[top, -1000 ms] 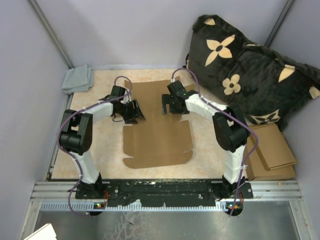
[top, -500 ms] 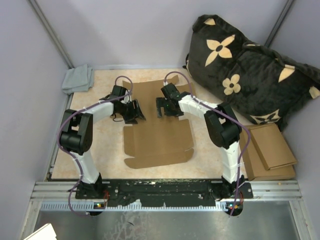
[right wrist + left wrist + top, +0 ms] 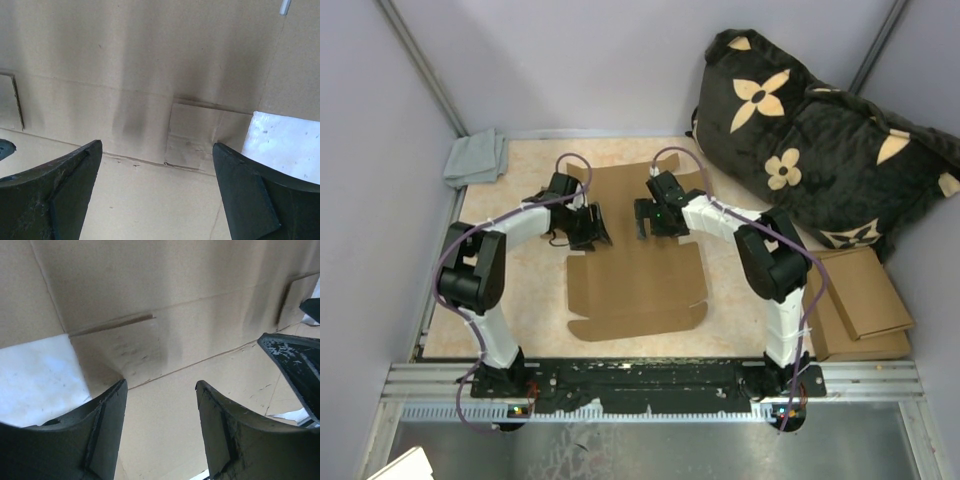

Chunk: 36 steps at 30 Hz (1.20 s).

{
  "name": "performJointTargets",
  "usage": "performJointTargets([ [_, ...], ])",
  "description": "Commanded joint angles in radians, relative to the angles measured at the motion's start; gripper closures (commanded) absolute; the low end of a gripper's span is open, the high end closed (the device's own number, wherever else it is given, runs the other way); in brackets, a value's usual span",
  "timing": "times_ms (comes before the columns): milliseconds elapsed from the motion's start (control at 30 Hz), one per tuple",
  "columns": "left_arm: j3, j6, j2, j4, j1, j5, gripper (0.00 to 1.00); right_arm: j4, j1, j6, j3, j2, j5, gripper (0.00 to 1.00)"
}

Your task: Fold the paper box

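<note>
The paper box (image 3: 635, 290) lies flat and unfolded on the table (image 3: 520, 300), midway between my two arms, with its far panel reaching under both wrists. My left gripper (image 3: 590, 224) hangs low over the sheet's left edge, jaws apart and nothing between them. My right gripper (image 3: 648, 214) is near it, over the middle of the sheet, spread wide and equally empty.

From the left wrist I look down on a crease line (image 3: 200, 361) running across the cardboard. From the right wrist I see a small cut tab (image 3: 192, 135) sitting on a similar crease.

I judge the step to be the first fold of the far panel. To do it well, I should work one finger under the panel's edge while the other gripper presses the board down just on the near side of the crease. That way the bend follows the scored line and the sheet does not slide.
</note>
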Motion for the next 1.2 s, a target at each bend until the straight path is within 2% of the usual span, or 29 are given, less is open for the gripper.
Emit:
performJointTargets([
  [0,-0.032,0.035,-0.065,-0.080,-0.014,-0.072,0.35,-0.069,0.016,-0.002,-0.024,-0.095,-0.032,0.07],
  [167,0.028,0.070,-0.131,-0.142,-0.010,-0.178,0.33,-0.153,0.015,-0.052,0.046,-0.155,0.053,0.06],
  [300,0.123,0.076,-0.171,-0.150,0.005,-0.291,0.29,-0.220,0.001,-0.102,0.180,-0.146,0.126,0.03],
  [400,0.186,0.067,-0.161,-0.091,0.029,-0.345,0.28,-0.251,-0.037,-0.116,0.305,-0.092,0.132,0.02],
  [700,0.451,0.018,0.091,-0.055,0.090,-0.399,0.27,-0.291,-0.181,-0.145,0.730,0.226,0.087,0.01],
  [900,0.532,-0.031,0.213,0.046,0.139,-0.384,0.28,-0.238,-0.228,-0.177,0.953,0.424,0.067,0.01],
  [1000,0.591,-0.020,0.271,0.062,0.144,-0.389,0.28,-0.207,-0.247,-0.174,1.004,0.487,0.051,0.01],
  [1167,0.660,-0.004,0.333,0.079,0.148,-0.385,0.29,-0.134,-0.262,-0.172,0.995,0.524,-0.001,0.01],
])
